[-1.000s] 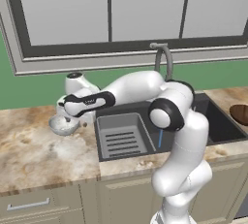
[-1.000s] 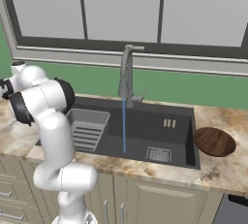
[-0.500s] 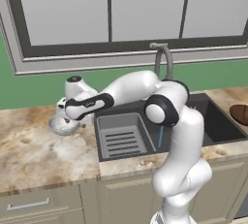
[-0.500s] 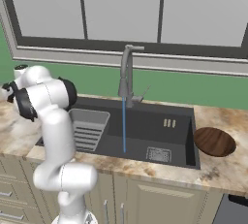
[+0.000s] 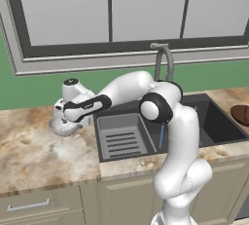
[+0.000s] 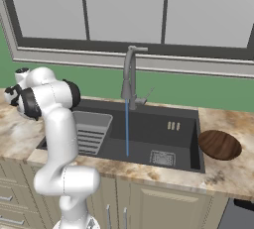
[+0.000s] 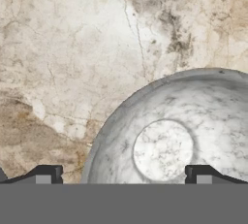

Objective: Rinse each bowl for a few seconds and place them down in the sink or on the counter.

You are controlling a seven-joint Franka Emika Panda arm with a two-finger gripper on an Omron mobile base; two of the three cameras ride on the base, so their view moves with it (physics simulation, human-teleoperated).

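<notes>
Gripper (image 7: 123,175) is held directly over the speckled grey-white bowl (image 7: 179,136) on the counter (image 7: 63,58) just left of the sink (image 5: 146,136), fingers spread wide and empty, one fingertip (image 7: 46,174) outside the near rim, the other above the bowl's inside.

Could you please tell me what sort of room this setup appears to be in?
Apparently a rendered kitchen: a dark rectangular sink with a grey gooseneck faucet running water, set in a beige marbled stone counter over tan cabinets.
</notes>
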